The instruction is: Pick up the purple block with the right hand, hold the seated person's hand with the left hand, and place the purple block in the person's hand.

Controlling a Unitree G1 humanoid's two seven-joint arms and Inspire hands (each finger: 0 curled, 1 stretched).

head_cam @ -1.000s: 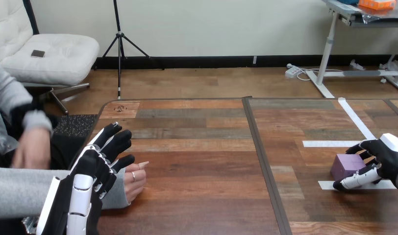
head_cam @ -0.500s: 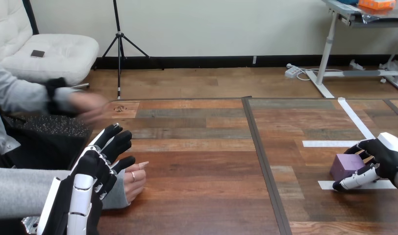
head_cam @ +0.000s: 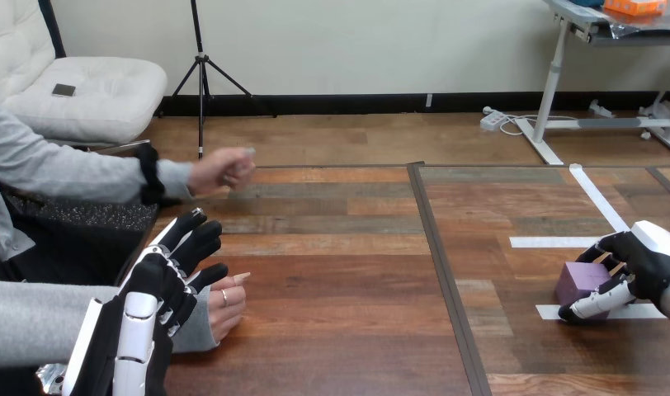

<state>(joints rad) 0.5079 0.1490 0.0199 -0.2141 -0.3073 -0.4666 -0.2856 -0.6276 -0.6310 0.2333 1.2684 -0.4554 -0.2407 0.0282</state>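
Note:
The purple block (head_cam: 581,280) sits on the table at the right, on a strip of white tape. My right hand (head_cam: 645,264) wraps it from the right, curled fingers against its far side and the thumb (head_cam: 594,304) along its near side. At the lower left my left hand (head_cam: 162,280) lies over the person's hand (head_cam: 226,307), which rests on the table with its fingers pointing right. My left hand's fingers are straight and spread, not curled round it.
The person's other hand (head_cam: 223,170) hovers over the table's far left edge, loosely closed. White tape strips (head_cam: 554,242) mark the right half of the table. A dark seam (head_cam: 435,247) runs down the middle of the table.
The person's upper hand swung from their lap out over the table's far left edge. My right hand's fingers closed in tighter on the purple block. My left hand stayed put.

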